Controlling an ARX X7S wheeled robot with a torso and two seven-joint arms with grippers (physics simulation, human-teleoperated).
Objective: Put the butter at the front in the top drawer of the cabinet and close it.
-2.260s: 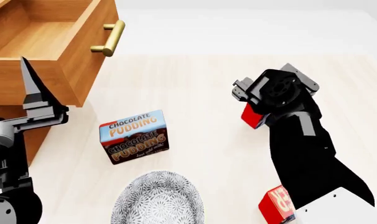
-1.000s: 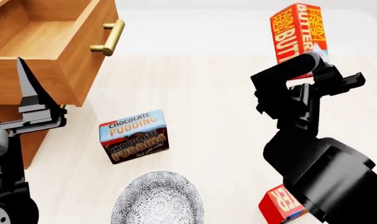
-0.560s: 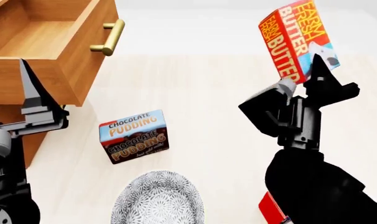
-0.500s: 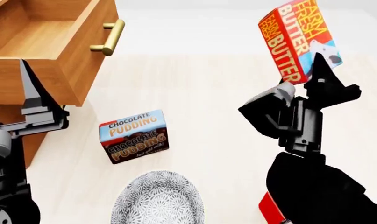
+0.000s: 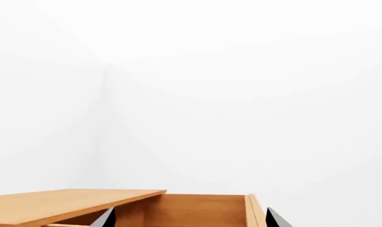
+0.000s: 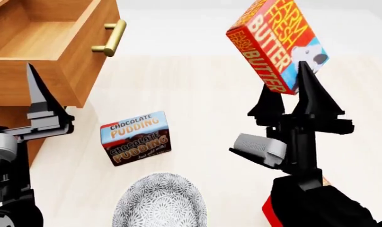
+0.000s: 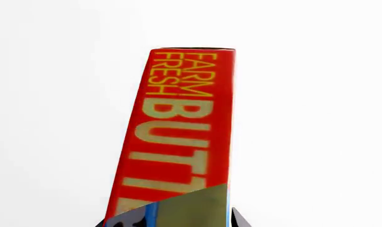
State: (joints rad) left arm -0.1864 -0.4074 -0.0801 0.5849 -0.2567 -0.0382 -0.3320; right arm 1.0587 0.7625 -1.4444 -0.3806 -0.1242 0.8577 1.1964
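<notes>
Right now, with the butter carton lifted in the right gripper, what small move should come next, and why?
Probably carry the butter carton leftward toward the top drawer. The right gripper holds it well above the floor, the drawer is open, and the chocolate pudding box sits low beneath that path.

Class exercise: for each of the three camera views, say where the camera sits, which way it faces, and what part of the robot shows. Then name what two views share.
Head view: looks forward and down at the floor, the top drawer, the right gripper and the left gripper.
Left wrist view: beside the left gripper, facing the cabinet and a white wall; fingertips show.
Right wrist view: beside the right gripper, facing the butter.
Head and right wrist views share the butter.
</notes>
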